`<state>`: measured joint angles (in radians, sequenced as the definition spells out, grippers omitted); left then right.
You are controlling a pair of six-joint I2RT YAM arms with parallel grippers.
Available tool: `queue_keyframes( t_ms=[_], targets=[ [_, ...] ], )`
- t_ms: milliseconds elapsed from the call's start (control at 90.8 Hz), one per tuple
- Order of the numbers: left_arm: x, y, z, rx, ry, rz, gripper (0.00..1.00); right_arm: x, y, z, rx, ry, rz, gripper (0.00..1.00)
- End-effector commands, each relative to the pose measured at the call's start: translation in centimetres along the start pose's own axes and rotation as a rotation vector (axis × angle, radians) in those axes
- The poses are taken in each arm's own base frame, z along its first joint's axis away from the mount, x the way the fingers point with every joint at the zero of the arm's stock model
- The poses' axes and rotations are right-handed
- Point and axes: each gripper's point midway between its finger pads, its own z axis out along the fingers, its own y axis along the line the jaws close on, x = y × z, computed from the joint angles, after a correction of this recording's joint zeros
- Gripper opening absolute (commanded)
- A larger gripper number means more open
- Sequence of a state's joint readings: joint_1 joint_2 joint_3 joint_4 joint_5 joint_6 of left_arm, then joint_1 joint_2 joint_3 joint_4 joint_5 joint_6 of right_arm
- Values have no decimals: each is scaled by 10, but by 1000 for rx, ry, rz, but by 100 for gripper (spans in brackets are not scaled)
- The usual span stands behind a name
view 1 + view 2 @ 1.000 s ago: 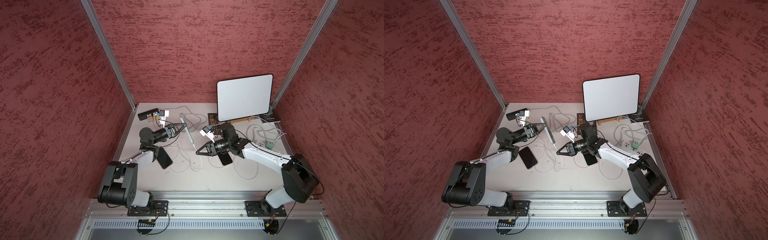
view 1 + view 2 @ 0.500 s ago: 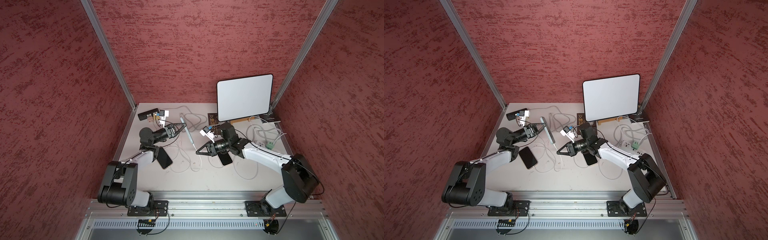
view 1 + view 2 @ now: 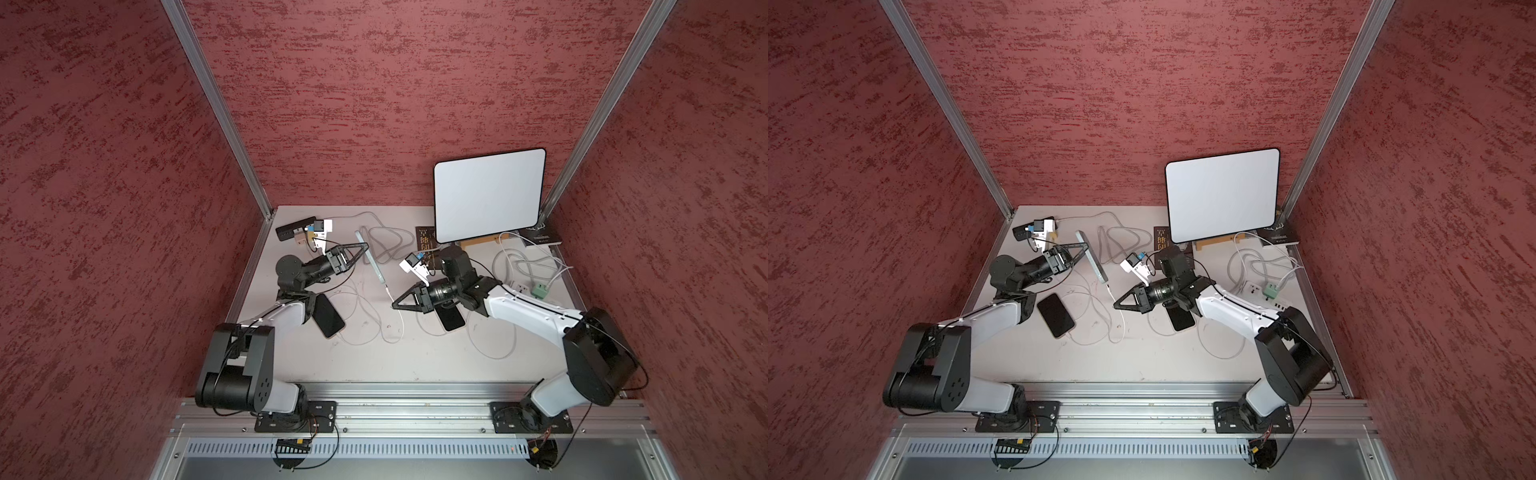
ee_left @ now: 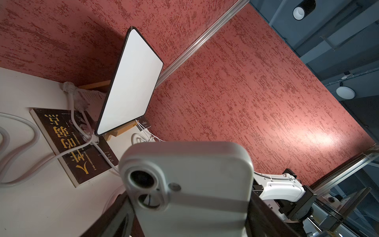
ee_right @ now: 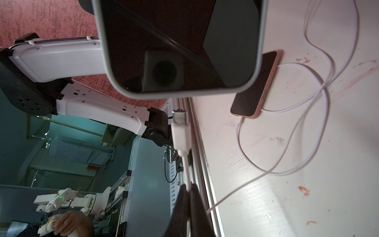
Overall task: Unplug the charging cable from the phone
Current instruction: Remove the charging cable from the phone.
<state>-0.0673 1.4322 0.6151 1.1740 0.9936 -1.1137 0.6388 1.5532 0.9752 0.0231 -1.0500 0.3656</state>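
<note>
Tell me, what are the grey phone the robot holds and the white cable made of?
Pale grey phone: the back looks like matte plastic or a soft case, with no sharp glints; the dark front looks like glossy glass, since clear reflections show in it. White charging cable: a smooth plastic or rubbery sleeve, by its even sheen, ending in a shiny metal tip.

The pale surface (image 3: pixel 415 361) carries a white panel (image 3: pixel 488 195) on a stand at the back. A dark book (image 3: pixel 424 239) lies just beside the panel and a power strip (image 3: pixel 519 286) near it. Two dark phones (image 3: pixel 328 316) and loose cables (image 5: pixel 325 90) lie well in front of it.
</note>
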Motion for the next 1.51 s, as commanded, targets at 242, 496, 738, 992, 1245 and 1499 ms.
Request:
queue_keyframes(
  t_ms=[242,496,738,992,1245,1499],
  targets=[
    [-11,-14,-7,11,-60,48,11,0,-27,5,127,6,34,3],
    [-9,-15,-8,12,-58,52,11,3,-54,6,238,24,91,14],
    [-5,-13,-8,12,-51,48,12,4,-66,7,279,37,113,33],
    [0,-13,-7,17,-34,49,12,-2,-57,4,270,38,93,54],
    [10,-19,0,50,27,71,14,-7,-23,3,133,48,27,82],
    [20,-28,6,92,77,90,14,-16,13,0,-11,32,-32,99]
  ],
)
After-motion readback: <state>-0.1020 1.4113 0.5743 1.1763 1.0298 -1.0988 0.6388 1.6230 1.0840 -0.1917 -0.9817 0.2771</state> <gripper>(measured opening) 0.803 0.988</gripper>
